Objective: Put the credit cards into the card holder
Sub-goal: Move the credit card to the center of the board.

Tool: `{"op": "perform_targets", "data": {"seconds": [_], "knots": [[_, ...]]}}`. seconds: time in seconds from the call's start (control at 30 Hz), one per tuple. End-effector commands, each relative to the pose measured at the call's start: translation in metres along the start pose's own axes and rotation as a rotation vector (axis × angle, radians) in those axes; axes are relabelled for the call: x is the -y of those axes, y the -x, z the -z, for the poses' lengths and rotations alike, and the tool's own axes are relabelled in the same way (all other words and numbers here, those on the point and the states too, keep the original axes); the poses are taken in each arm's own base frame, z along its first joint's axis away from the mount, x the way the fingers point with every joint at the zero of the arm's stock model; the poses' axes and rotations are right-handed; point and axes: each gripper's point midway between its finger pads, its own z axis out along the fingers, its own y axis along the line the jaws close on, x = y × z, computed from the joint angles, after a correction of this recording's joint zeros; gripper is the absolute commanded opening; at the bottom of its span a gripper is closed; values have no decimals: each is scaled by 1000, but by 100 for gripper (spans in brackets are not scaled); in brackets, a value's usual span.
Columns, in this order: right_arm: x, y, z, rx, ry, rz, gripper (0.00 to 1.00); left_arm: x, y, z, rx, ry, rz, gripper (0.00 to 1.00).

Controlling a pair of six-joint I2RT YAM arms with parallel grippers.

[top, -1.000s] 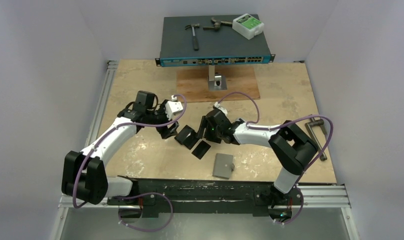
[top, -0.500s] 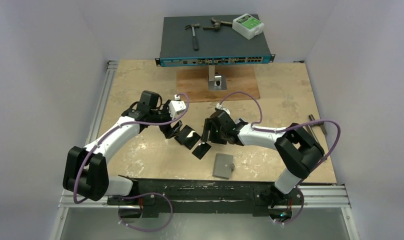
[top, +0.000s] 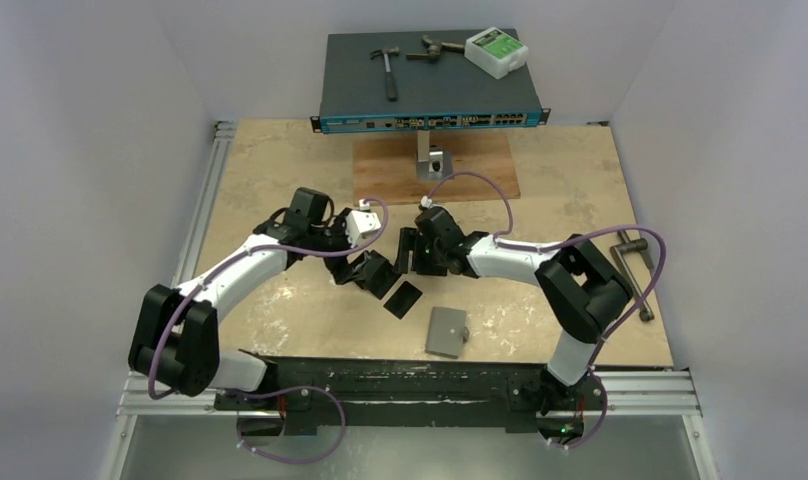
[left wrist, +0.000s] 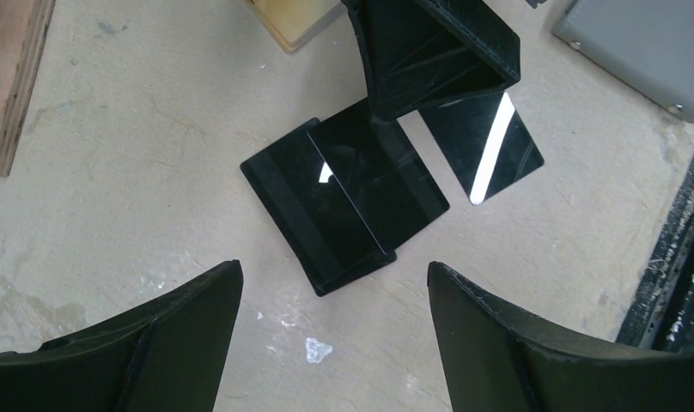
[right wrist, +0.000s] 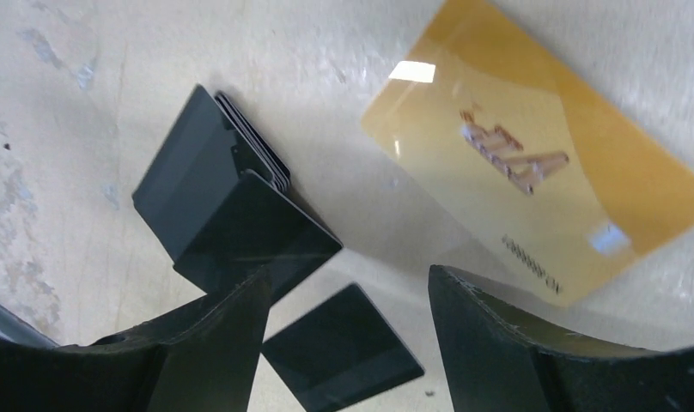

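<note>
An orange-yellow credit card [right wrist: 541,163] lies flat on the table just beyond my right gripper [right wrist: 348,273], which is open and empty. In the top view my right gripper [top: 406,252] hides that card. A dark glossy card [top: 404,298] with a stripe lies flat, also seen in the right wrist view [right wrist: 343,352] and the left wrist view [left wrist: 481,150]. The grey card holder [top: 446,331] with its snap button lies shut nearer the front; its corner shows in the left wrist view [left wrist: 644,51]. My left gripper [top: 354,268] is open and empty, low over the table [left wrist: 333,268].
A stack of black cards lies between the two grippers, thin card edges showing at its side [right wrist: 258,150]. A network switch [top: 430,85] with tools on it stands at the back on a wooden board [top: 480,165]. A metal tool [top: 635,270] lies at the right.
My left gripper has moved right, closer to the black cards. My right gripper has drawn back and slightly left, away from the dark card. The cards and the holder have not moved.
</note>
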Motion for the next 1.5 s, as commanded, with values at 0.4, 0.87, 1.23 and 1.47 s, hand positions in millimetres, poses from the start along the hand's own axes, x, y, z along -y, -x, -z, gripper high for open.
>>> {"op": "perform_targets", "data": {"seconds": [0.4,0.87,1.23,1.47], "knots": [[-17,7,-25,-31,238,229,65,-4,12,-7,74,-53,-389,79],[-18,1,-34,-68,287,284,65,35,10,21,175,-112,-827,81],[-22,-7,-24,-101,417,325,61,72,-16,-18,305,-194,-1103,81],[-34,-14,-23,-127,515,329,59,61,-13,-30,336,-126,-1168,78]]}}
